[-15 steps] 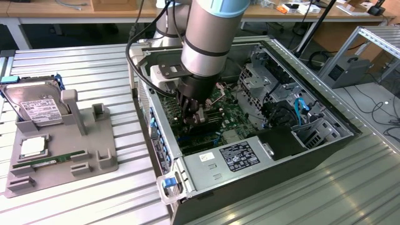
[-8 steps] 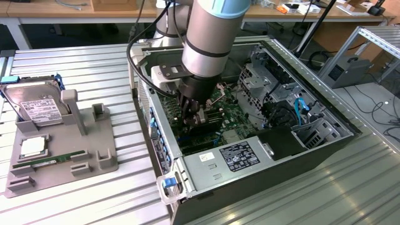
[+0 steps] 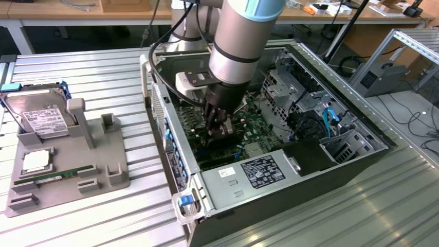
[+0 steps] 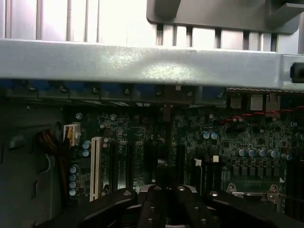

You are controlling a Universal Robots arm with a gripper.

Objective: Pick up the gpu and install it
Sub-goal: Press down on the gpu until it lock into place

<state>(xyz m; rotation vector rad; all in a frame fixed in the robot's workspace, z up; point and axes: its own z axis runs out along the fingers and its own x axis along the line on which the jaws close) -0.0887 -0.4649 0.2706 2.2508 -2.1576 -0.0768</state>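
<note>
Tool (closed) inside computer case

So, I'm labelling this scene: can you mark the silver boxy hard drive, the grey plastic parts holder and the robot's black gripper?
Silver boxy hard drive with white label [image 3: 41, 117], exterior view: on its label.
Grey plastic parts holder [image 3: 103, 154], exterior view: bare base area.
Black gripper [image 3: 218, 133], exterior view: closed fingertips, down inside the open computer case [image 3: 274, 198].
</note>
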